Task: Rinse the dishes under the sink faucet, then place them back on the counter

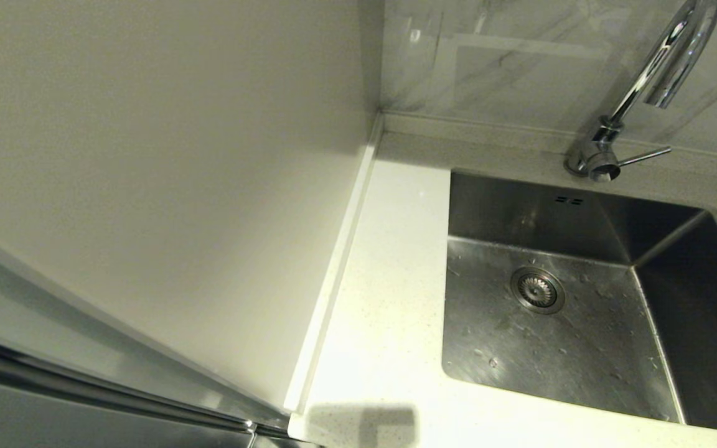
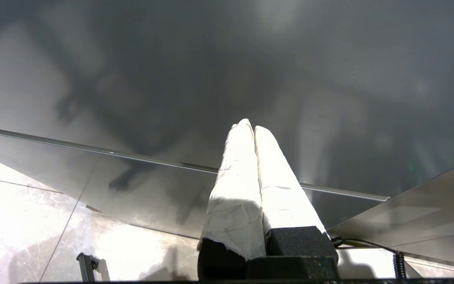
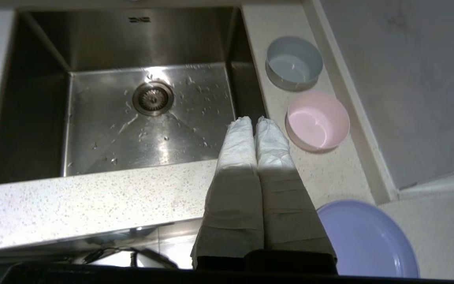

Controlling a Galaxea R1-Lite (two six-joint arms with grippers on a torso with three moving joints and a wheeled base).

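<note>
In the right wrist view, a pale blue-grey bowl point(image 3: 294, 63), a pale pink bowl point(image 3: 317, 120) and a lilac plate point(image 3: 367, 240) stand on the white speckled counter point(image 3: 93, 201) beside the steel sink point(image 3: 148, 118). My right gripper point(image 3: 252, 120) hangs above the counter near the sink's rim, shut and empty, a short way from the pink bowl. The head view shows the sink point(image 1: 557, 323), its drain point(image 1: 537, 290) and the chrome faucet point(image 1: 638, 93); no dishes or arms appear there. My left gripper point(image 2: 250, 125) is shut on nothing, pointing at a dark glossy panel.
A white wall panel point(image 1: 165, 186) rises along the counter's left edge strip point(image 1: 333, 274). Grey marbled tile point(image 1: 489, 56) backs the faucet. The faucet's thin lever point(image 1: 645, 155) sticks out to the right. Water drops lie on the sink floor.
</note>
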